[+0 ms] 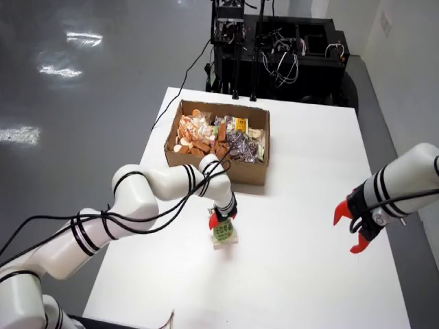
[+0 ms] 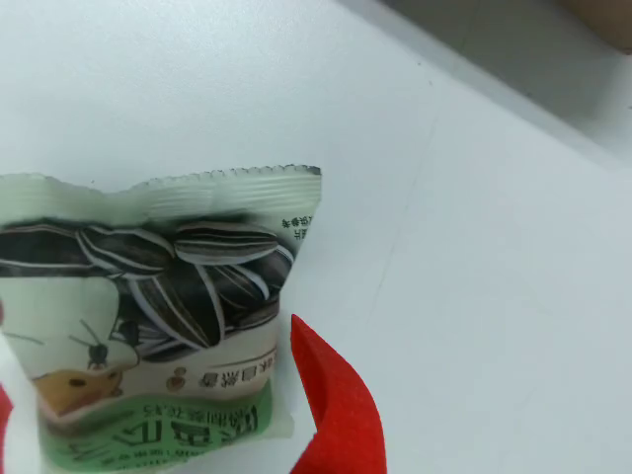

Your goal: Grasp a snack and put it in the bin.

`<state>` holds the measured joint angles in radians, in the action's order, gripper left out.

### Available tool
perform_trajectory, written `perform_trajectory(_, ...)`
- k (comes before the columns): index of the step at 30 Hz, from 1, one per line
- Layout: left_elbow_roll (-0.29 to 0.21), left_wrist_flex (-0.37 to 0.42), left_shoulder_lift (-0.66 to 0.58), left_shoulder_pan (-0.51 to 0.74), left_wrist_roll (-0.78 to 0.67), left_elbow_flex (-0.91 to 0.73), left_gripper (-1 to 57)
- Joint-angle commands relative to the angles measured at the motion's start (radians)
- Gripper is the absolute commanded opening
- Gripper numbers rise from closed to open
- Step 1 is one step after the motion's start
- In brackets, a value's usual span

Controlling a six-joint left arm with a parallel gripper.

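Judging from where things lay, the task was at its grasping stage: one snack packet (image 1: 223,232) sat on the white table (image 1: 309,274), in front of the cardboard box (image 1: 218,142) and not yet in it. What remained, by my reading, was to lift the packet, carry it the short way back over the box and let it go.

Nearest the overhead camera, the working arm came in from the lower left of that view, its white links wrapped in black cable, and bent at the elbow so that the wrist pointed down at the table. Its gripper (image 1: 223,219) stood directly over the packet with red fingers on either side. The wrist view showed the packet (green and white, printed with sunflower seeds) (image 2: 158,326) between the red fingertips (image 2: 336,405), one on its right edge and a sliver of the other at the frame's left edge. The jaws seemed to be still open around it.

Off to the right a second arm hung idle with its own red gripper (image 1: 358,227) spread, well apart from everything.

Farther back the box stood already heaped with other snacks, and beyond it, past the table's far edge, was a black equipment rack (image 1: 274,48).
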<state>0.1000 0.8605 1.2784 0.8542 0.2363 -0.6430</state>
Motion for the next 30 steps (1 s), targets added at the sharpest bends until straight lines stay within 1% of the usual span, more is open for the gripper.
perform_trajectory(1,-0.001,-0.011,0.013,0.001,0.003,0.002,54.5)
perform_trajectory(4,-0.002,-0.022,0.021,-0.001,0.004,0.002,52.4)
perform_trajectory(9,-0.006,-0.043,0.026,-0.004,0.002,0.001,45.6)
perform_trajectory(17,-0.001,-0.044,0.029,-0.002,-0.031,0.002,30.9)
perform_trajectory(23,0.02,-0.028,0.03,0.003,-0.085,0.002,20.0)
perform_trajectory(26,0.033,-0.015,0.031,0.01,-0.106,0.003,16.3)
perform_trajectory(30,0.042,0.002,0.031,0.019,-0.129,0.008,13.4)
